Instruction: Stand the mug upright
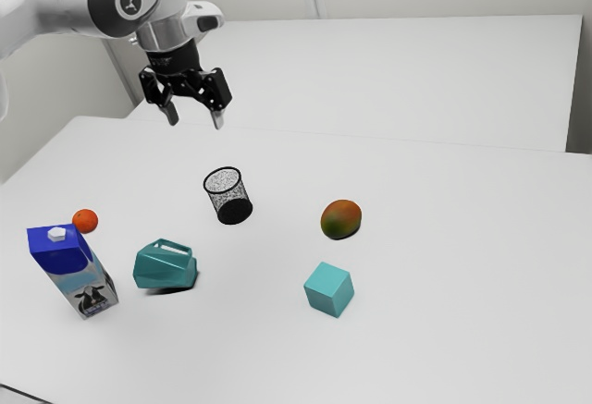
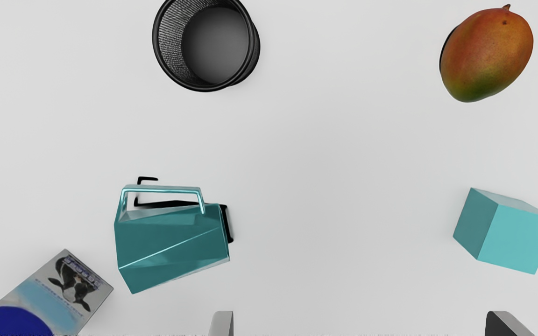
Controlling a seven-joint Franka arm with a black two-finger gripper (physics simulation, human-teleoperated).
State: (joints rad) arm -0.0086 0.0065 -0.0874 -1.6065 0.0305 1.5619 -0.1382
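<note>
Mug [image 1: 165, 268], faceted teal, count one, sideways on plain white table [image 1: 444, 228], pale grey walls [image 1: 51, 90]; one black two-finger gripper [image 1: 195, 124], spread wide.

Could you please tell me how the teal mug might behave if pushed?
The mug would probably slide or rock rather than roll freely, since its sides are faceted and a handle sticks out. Its glossy-looking surface may be slippery.

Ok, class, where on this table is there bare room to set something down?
The widest patch stretches from the mango and cube toward the exterior view's right. A second is bordered by the cube, the tipped mug, the mesh cup and the mango. It is crowded where the mug, milk carton and orange sit.
</note>
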